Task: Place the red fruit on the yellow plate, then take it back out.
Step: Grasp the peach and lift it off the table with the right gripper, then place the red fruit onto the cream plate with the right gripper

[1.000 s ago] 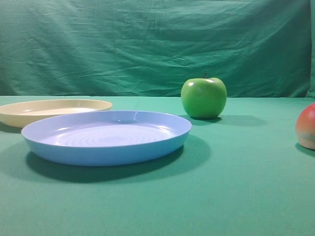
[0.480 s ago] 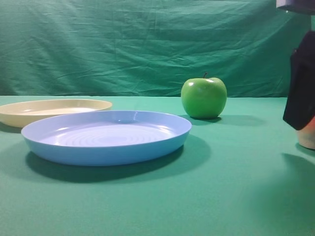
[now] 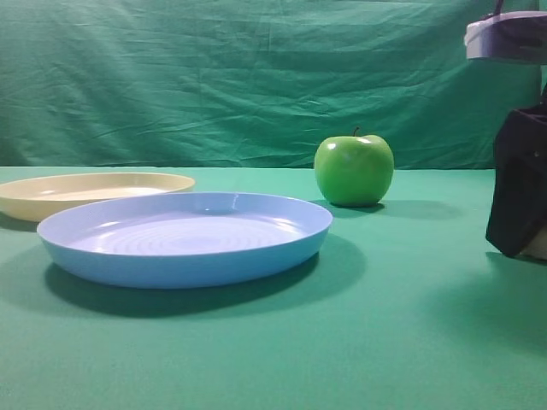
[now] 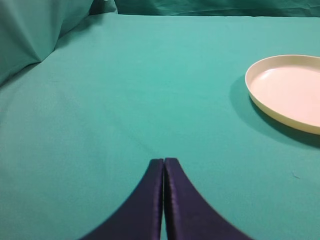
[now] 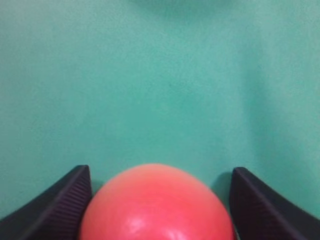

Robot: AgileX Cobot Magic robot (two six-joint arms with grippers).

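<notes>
Looking across from the exterior high view, the green-clothed worktop [image 3: 402, 342] carries a large light-blue plate [image 3: 185, 239] at about 8 o'clock of centre, with the yellow plate [image 3: 90, 194] just behind it toward 9 o'clock, their rims overlapping in the picture. A shiny green apple [image 3: 354, 170] with a short stem stands upright near 2 o'clock, well apart from the yellow plate but close to the light-blue one. At 3 o'clock, against the frame edge, the right end effector [image 3: 521, 201] hangs low over the worktop as a dark block; only a pale sliver of the red fruit [image 3: 538, 248] peeks out at its lower corner.

From the left wrist view, the left end effector [image 4: 164, 200] shows its two dark fingers pressed together at 6 o'clock, holding nothing, above bare cloth. The yellow plate [image 4: 289, 92] lies at 3 o'clock, well apart from it.

From the right wrist view, the red fruit [image 5: 156, 205] fills the 6 o'clock area, resting on the cloth. A ribbed finger [image 5: 55, 202] stands at 8 o'clock and another at 4 o'clock, one on each side of the fruit and close to it; whether they press it I cannot tell.
</notes>
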